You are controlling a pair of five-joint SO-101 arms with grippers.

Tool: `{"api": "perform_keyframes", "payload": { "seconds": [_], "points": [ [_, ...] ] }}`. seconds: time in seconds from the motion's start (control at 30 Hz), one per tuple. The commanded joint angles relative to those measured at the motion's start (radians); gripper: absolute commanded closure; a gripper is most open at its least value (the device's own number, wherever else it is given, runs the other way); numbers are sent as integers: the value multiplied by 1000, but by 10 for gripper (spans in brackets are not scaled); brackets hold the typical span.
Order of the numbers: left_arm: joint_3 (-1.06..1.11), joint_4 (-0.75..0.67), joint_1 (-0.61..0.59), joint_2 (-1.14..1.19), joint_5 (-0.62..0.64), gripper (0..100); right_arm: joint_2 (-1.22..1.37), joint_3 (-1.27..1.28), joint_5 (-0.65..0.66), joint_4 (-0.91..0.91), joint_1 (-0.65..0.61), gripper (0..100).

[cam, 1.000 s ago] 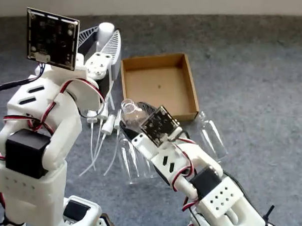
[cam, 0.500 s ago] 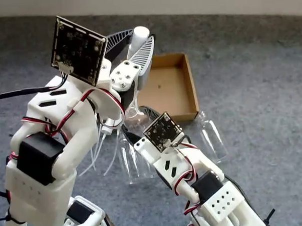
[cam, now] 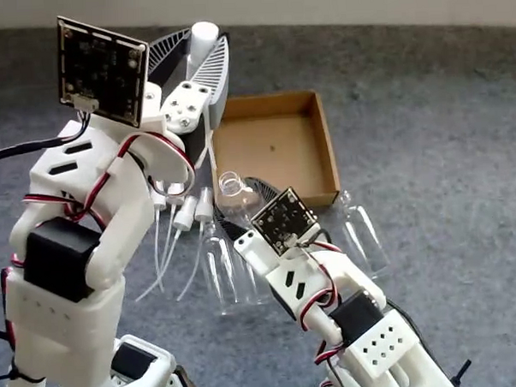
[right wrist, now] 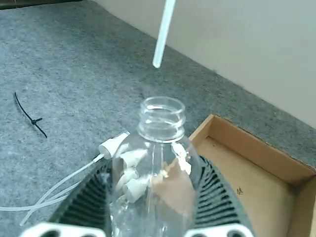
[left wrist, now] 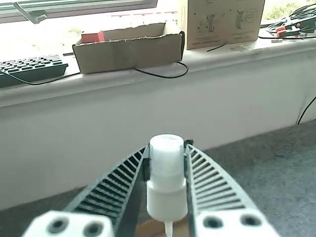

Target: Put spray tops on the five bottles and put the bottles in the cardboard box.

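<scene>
Over the grey carpet (cam: 443, 117), by the near left corner of the cardboard box (cam: 329, 147), my right gripper (right wrist: 155, 170) is clenched around a clear bottle (right wrist: 160, 143), which stands upright with its mouth open. My left gripper (left wrist: 167, 150) is raised high above it, jaws pinching a white spray top (left wrist: 167, 177) by its cap. The thin tube (right wrist: 163, 29) hangs straight down from the cap.

Half a second ago my left arm had swung out so that the spray top stood over the box's left wall. Now it has come back toward the left and sits a little higher, close to where it was a second ago. The bottle has edged slightly toward the box. Seen from my right wrist, the tube's tip hangs just above the bottle's mouth, slightly off its centre and not yet inside.

I take that as an overshoot corrected: the two parts are nearly lined up. The next move calls for a straight, slow descent to thread the tube into the neck before the cap can seat. The tube looks thin and bendy, so it could catch on the rim and bow aside.

The other bottles (cam: 362, 232) lie on the carpet along the box's near side, with loose spray tops (cam: 186, 215) beside them. No bottle is in the box yet, so I judge this to be the first of the five.
</scene>
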Motion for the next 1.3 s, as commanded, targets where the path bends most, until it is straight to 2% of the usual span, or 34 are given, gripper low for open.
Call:
{"api": "perform_keyframes", "payload": {
  "seconds": [0.0, 0.1, 0.3, 0.53, 0.77, 1.03, 1.27],
  "points": [
    [24, -43, -12, -18, 11, 937, -19, -8, -9, -30, 13, 995],
    [47, -43, -4, -18, 12, 937, -19, -8, -8, -28, 13, 995],
    [51, -38, 88, -19, 12, 937, -19, -8, -8, -28, 13, 995],
    [107, -32, 91, -21, 11, 937, -19, -8, -9, -28, 13, 995],
    [311, -17, 91, -39, 11, 937, -19, -10, -9, -30, 16, 995],
    [535, 23, 91, -189, 5, 934, -21, -12, -11, -33, 18, 995],
    [618, 21, 94, -262, 5, 932, -21, -12, -11, -33, 18, 995]
  ]
}}
